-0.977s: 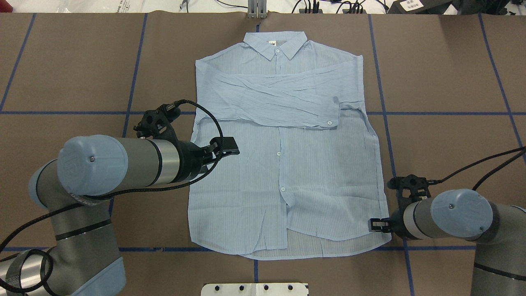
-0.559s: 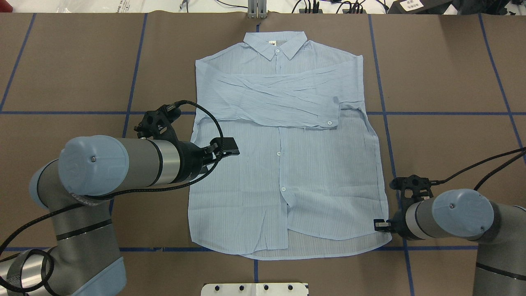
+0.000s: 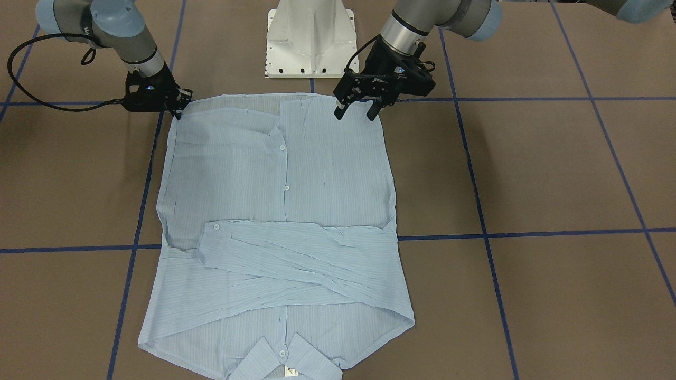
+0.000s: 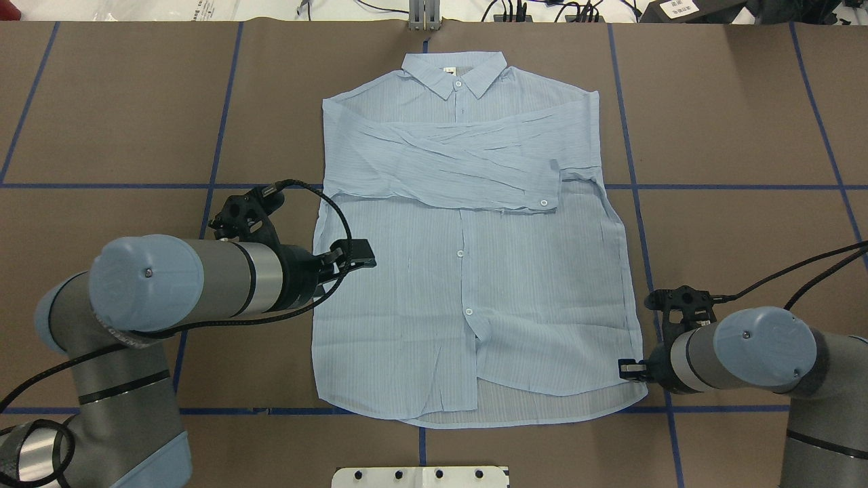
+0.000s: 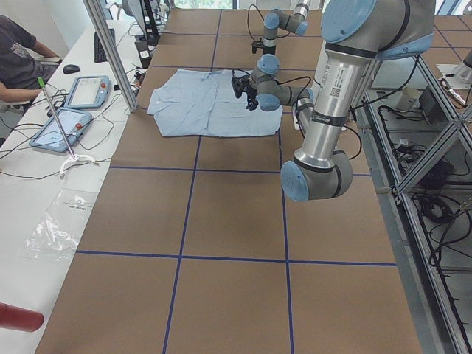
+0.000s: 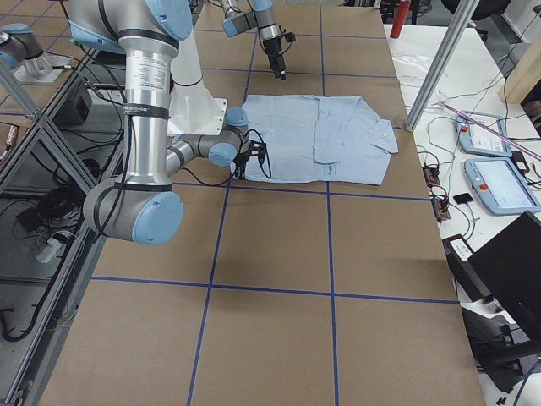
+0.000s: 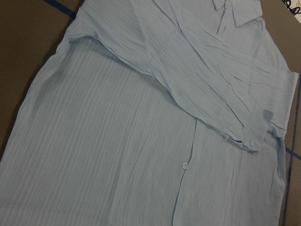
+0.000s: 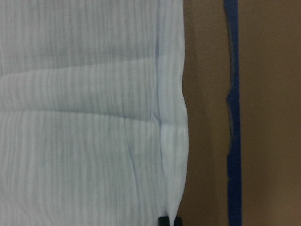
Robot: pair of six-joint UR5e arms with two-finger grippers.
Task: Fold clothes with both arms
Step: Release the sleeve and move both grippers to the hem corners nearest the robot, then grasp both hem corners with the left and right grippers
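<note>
Light-blue shirt flat on brown table, right gripper at its 5 o'clock hem corner, jaws narrow, pinching the edge, left gripper above its 9 o'clock side, jaws wide, sleeves crossed beyond, collar at 12 o'clock.

Shirt collar cut off by front view's bottom edge.

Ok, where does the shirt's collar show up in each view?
Front-facing: collar at bottom centre, nearest the camera.
Overhead: collar at top centre.
Exterior left: collar at the left end of the shirt, small.
Exterior right: collar at the shirt's right end.
Left wrist: collar in the top right corner.
Right wrist: not in it.
Shared landmark: the folded sleeve crossing the chest beside the collar.
</note>
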